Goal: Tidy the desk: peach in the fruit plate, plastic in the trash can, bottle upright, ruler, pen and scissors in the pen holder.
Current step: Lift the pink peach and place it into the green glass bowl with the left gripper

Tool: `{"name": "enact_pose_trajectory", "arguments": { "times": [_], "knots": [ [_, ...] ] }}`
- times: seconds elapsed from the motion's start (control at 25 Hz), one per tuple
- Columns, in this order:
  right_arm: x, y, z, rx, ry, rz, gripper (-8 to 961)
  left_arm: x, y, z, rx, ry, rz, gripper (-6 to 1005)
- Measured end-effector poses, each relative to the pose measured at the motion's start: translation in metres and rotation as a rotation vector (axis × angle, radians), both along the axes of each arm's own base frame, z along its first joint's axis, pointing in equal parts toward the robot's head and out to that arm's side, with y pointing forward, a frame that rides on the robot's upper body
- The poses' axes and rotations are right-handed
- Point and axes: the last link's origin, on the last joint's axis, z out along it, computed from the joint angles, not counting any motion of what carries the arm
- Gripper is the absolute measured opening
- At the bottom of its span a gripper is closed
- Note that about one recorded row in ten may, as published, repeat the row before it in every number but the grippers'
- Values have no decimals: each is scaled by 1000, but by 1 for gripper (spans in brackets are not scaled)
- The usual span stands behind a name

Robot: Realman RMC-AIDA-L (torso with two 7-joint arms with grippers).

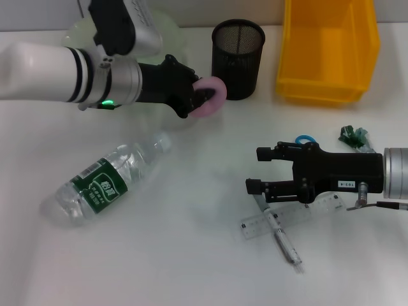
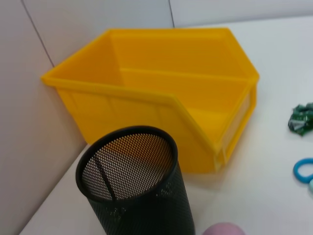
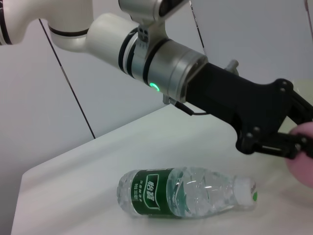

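My left gripper is shut on the pink peach and holds it above the table just left of the black mesh pen holder. The pale green fruit plate shows behind that arm. The clear bottle with a green label lies on its side at the front left. My right gripper is open and hovers above the ruler and the pen. The scissors' blue handle pokes out behind it. The green plastic lies near the yellow trash can.
In the left wrist view the pen holder stands close in front of the yellow trash can, near the wall and the table's back edge. The bottle lies below the left arm in the right wrist view.
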Motion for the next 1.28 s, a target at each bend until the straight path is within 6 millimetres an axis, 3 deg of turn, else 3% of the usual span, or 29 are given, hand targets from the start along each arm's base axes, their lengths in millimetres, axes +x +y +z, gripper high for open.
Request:
{"name": "enact_pose_trajectory", "arguments": {
  "times": [1.28],
  "knots": [
    [15,1,5,165,-15,8,823,-10,-9,49,-70,-265,144,186]
  ]
}}
